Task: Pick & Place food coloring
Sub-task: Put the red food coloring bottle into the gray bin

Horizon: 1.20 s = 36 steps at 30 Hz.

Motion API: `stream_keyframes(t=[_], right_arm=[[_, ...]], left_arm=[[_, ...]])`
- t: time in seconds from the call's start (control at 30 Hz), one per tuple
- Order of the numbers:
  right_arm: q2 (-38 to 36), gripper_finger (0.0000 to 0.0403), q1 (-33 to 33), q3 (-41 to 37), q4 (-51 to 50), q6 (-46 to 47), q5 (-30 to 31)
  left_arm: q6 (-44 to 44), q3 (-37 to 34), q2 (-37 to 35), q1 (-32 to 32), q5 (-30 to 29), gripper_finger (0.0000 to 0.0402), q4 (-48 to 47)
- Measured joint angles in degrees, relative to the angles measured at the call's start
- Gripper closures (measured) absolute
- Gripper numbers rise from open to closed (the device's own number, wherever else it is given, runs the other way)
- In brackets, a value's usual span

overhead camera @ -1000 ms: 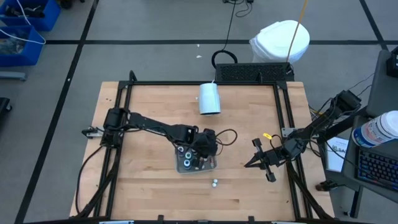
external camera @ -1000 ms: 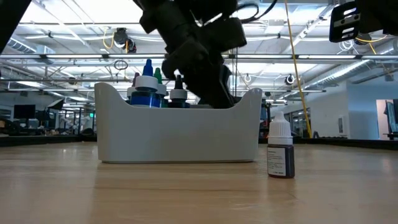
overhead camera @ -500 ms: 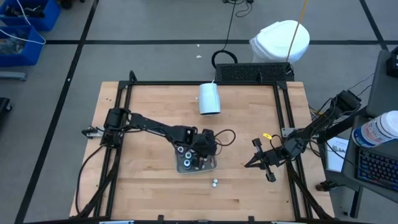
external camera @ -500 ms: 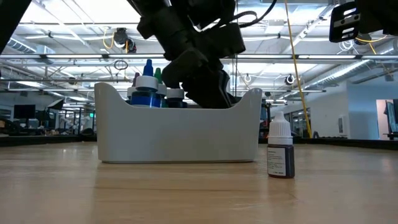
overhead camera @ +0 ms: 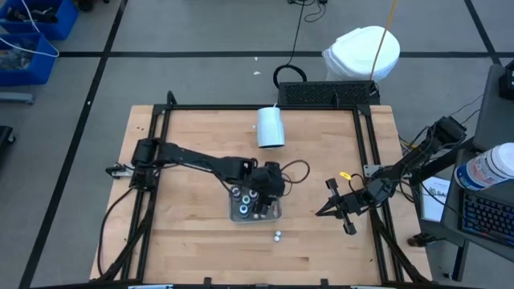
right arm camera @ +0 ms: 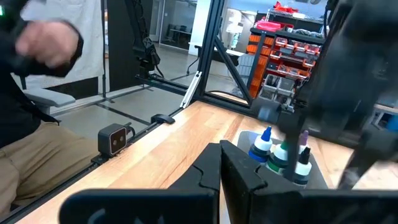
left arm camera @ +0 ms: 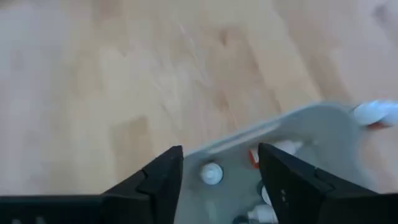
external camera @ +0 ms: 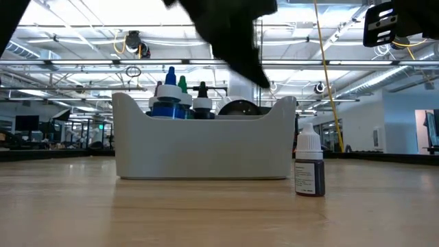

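Two bottles [external camera: 309, 167] outside the single tray [external camera: 206, 147]

Your left arm reaches from the counter's left edge toward the middle, its wrist bent down, and the left end effector [overhead camera: 267, 189] hangs there with its two dark fingers [left arm camera: 155, 186] spread apart and nothing between them. Your right arm waits by the right edge, its right end effector [overhead camera: 330, 208] closed, fingers pressed together.

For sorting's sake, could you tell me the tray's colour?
Light grey tray, clearest in the low view.
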Motion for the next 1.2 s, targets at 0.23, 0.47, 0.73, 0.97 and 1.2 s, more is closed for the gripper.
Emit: stream_keyframes(t=[0.23, 0.47, 0.73, 0.97, 1.2], right_arm=[[0.0, 0.0403, 0.0, 0.0, -0.5, 0.0, 0.0], [0.0, 0.0403, 0.0, 0.0, -1.3, 0.6, 0.0], [0.0, 0.0403, 0.0, 0.0, -2.4, 0.5, 0.0], [0.0, 0.0403, 0.0, 0.0, -3.0, 0.3, 0.0], [0.0, 0.0403, 0.0, 0.0, -3.9, 0.9, 0.0]], left_arm=[[0.0, 5.2, -14.2, -4.9, -0.9, 0.0185, -16.9], [-10.7, -16.4, -37.8, -12.3, -7.3, 0.0316, -9.9], [-21.1, -59.3, -58.2, -20.3, -16.2, 0.0389, 32.8], [-13.9, -73.6, -62.4, -22.6, -20.7, 0.0396, 51.9], [-10.8, -74.6, -76.6, -24.0, -26.3, 0.0398, 41.1]])
